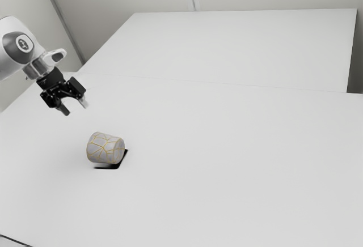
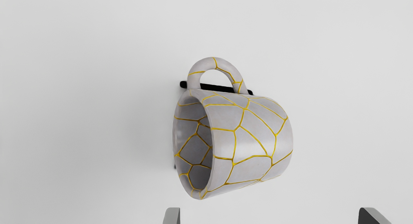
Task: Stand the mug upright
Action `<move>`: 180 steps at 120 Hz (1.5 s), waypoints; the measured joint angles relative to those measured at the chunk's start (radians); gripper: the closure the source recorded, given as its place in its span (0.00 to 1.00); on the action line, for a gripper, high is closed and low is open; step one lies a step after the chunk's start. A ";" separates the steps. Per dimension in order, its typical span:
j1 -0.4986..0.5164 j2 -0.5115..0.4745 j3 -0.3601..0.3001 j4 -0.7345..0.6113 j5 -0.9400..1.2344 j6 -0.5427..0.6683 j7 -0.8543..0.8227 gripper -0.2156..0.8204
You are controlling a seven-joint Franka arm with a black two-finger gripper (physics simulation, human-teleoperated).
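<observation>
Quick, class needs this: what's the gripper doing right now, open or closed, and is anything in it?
Gripper: open and holding nothing, above the table, with the mug lying on its side below.

You've got bright, even light over a nearly white desk (image 1: 238,145), though you can't tell its source. In your wrist view, soft grey shade (image 2: 138,130) spreads outside the mouth of the mug (image 2: 255,137), whose inside is darker and whose flank carries a pale sheen. A black patch (image 1: 120,161), possibly shadow, edges it.
</observation>
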 joint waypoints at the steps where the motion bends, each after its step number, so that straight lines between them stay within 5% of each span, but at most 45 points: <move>1: 0.003 0.003 0.000 0.000 -0.003 0.001 0.006 0.21; 68: 0.095 0.159 -0.002 -0.024 -0.163 0.021 0.358 0.21; 144: 0.131 0.269 -0.003 -0.055 -0.401 -0.125 0.526 0.21; 159: 0.133 0.280 -0.003 -0.066 -0.441 -0.155 0.531 0.29; 180: 0.138 0.290 -0.003 -0.076 -0.462 -0.183 0.536 0.60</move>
